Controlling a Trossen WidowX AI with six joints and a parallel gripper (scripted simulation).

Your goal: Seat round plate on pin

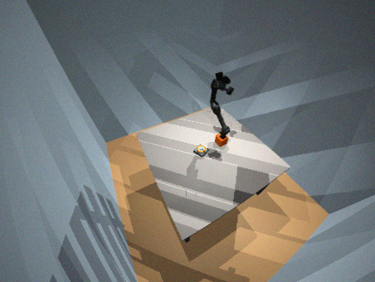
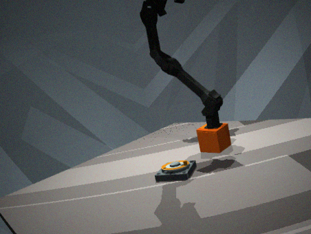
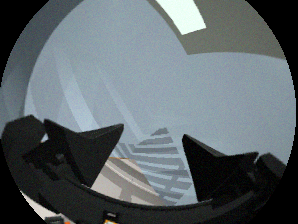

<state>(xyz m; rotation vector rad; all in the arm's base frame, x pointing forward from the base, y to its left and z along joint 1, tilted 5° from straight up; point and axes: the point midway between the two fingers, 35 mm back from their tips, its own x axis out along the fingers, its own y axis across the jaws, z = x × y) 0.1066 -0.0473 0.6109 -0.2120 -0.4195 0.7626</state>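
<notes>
High above the table (image 2: 103, 193), the gripper (image 3: 152, 145) is hanging with its jaws spread wide, gripping nothing. The round plate (image 2: 175, 166) is sitting on its dark base (image 2: 175, 174), near and left of the arm's orange mount (image 2: 214, 138). It is probably rigid, light and thin-edged; the orange tab looks the best place to push or pinch.

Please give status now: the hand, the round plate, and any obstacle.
Hand open, empty, raised high above table. Round plate on dark base, untouched. Seating on pin: too small to tell. Nothing between hand and plate.
</notes>
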